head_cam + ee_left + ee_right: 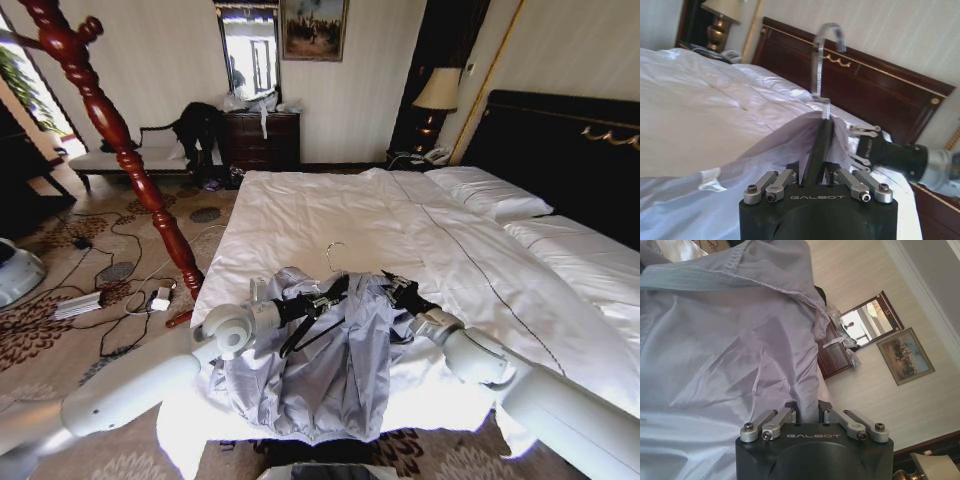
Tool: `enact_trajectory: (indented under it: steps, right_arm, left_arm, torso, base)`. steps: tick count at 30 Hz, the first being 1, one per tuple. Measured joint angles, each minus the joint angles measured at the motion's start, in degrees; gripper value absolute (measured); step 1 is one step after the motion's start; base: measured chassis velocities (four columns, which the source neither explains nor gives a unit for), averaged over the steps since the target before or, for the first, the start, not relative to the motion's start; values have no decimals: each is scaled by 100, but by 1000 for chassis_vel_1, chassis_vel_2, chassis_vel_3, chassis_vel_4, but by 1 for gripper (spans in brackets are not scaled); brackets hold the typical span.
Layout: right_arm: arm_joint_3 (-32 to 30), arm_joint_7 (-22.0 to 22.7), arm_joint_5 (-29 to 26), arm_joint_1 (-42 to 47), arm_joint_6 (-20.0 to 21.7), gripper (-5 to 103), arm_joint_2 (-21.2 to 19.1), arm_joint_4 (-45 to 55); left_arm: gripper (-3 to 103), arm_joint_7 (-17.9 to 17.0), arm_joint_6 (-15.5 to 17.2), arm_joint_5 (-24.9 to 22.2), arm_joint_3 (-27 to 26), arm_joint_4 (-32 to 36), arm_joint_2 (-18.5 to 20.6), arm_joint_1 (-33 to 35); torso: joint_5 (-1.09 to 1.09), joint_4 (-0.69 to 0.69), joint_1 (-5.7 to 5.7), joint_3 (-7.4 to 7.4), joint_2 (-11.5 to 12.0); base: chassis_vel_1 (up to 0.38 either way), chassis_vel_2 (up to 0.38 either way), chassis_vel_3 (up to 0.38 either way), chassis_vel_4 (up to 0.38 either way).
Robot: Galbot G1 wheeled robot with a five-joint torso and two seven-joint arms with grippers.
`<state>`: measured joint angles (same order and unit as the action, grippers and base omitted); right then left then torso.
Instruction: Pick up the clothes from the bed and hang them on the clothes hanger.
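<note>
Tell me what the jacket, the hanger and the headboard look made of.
Jacket: thin woven cloth, light grey, faint sheen, fine crumples. Hanger: matte black bar, likely plastic; its hook is bright silver wire. Headboard: dark glossy wood or veneer with gold trim; which one is unclear. Left claw grips the hanger; right claw grips the jacket.

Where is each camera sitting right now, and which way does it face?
Head view: on the robot's head, looking down over the bed; both arms show, left gripper and right gripper at the grey jacket.
Left wrist view: behind the left gripper, facing the headboard; it grips the black hanger, with the right gripper beyond.
Right wrist view: behind the right gripper, pressed into the jacket, facing the mirror.
Shared: the jacket appears in all three.
</note>
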<state>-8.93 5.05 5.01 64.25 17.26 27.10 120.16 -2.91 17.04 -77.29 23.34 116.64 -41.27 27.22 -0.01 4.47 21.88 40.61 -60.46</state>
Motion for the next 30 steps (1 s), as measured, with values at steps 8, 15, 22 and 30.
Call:
enact_trajectory:
  steps: [8, 15, 22, 30]
  right_arm:
    - [-35, 20, 78, 37, -40, 18, 20, -20]
    - [-88, 26, 102, 145, -43, 18, -1, 25]
    - [-141, 47, 292, 303, -84, 18, 82, 20]
    - [-102, 68, 287, 212, -100, 18, 128, 32]
  left_arm:
    - [55, -129, 89, -25, -378, 267, 161, 237]
    - [76, -244, 152, -9, -1069, 557, 362, 728]
    - [99, -578, 147, -70, -2603, 1020, 578, 1678]
    - [100, -914, -38, -12, -3127, 736, 622, 2120]
  torso:
    - [0, -1, 0, 0, 0]
    - [0, -2, 0, 0, 0]
    - [0, -2, 0, -1, 0]
    - [0, -2, 0, 0, 0]
  base:
    - [0, 0, 0, 0]
    - [0, 0, 0, 0]
    - [0, 0, 0, 0]
    - [0, 0, 0, 0]
